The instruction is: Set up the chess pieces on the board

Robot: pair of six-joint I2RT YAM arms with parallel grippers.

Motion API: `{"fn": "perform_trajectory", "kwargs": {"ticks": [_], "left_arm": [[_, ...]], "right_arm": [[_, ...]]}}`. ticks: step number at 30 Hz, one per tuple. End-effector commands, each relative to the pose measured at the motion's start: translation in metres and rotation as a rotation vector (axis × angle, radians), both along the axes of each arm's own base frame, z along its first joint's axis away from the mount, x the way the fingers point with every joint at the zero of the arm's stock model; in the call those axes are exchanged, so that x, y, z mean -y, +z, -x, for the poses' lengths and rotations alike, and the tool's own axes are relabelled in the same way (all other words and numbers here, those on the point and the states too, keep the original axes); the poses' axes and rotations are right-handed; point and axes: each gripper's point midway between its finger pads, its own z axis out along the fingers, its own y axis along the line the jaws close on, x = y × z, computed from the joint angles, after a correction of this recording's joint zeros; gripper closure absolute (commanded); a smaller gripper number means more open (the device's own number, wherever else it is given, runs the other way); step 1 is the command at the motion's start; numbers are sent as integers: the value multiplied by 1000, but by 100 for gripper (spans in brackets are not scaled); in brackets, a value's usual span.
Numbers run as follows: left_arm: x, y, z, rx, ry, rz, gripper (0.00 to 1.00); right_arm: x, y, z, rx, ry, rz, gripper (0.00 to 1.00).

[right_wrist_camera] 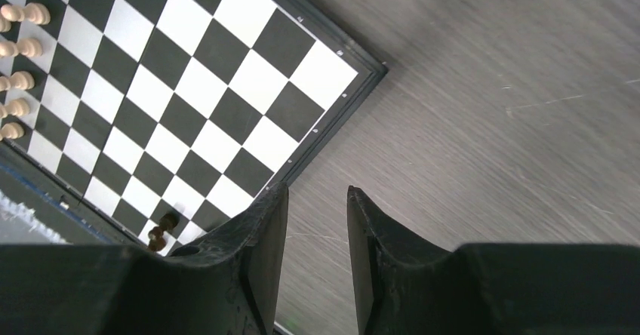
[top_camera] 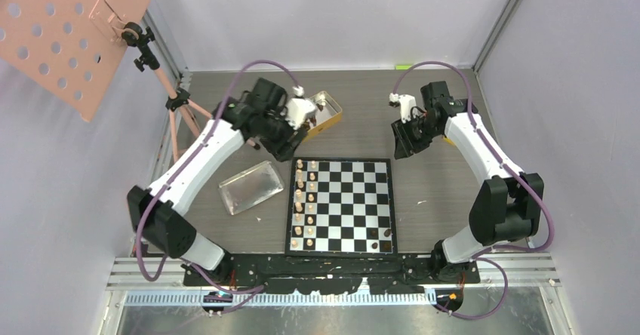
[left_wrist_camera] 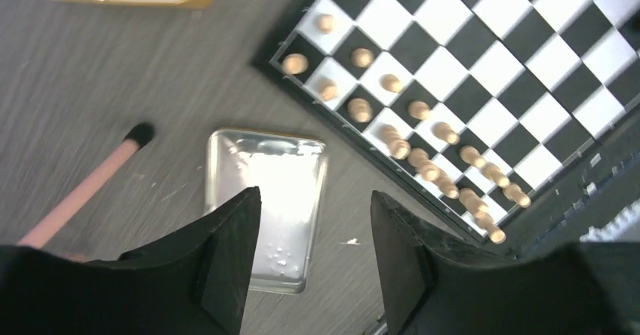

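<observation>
Looking light and tippy, tiny pale wooden chessmen (left_wrist_camera: 361,111) want stem pinches; left gripper (left_wrist_camera: 314,199) wide, right gripper (right_wrist_camera: 317,195) slightly parted, both empty.

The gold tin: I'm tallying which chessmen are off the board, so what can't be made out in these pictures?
- Gold tin, contents: left arm covers much of it in top view; top edge cuts it in left wrist view.
- Pale pieces, types: too small in top view, blurred in left wrist view.
- Dark pieces, number: tiny in top view, partly behind the right hand in right wrist view.
</observation>
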Motion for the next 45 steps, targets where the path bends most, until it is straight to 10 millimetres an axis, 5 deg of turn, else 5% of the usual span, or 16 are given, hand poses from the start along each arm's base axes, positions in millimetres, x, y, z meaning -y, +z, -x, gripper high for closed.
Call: {"fn": "perform_trajectory", "kwargs": {"ticks": [1, 11, 20, 32, 45], "left_arm": [[-33, 33, -39, 166, 200, 163, 39], [-111, 41, -83, 310, 542, 326, 25], [-128, 27, -78, 340, 615, 375, 1], [-147, 22, -83, 449, 690, 402, 0], [-157, 45, -76, 616, 720, 498, 0]], "right_arm": [[12, 42, -23, 182, -71, 38, 58], [33, 81, -38, 358, -231, 13, 35], [68, 88, -35, 408, -482, -105, 2], [100, 87, -26, 584, -702, -142, 0], [105, 108, -13, 711, -677, -110, 0]]}}
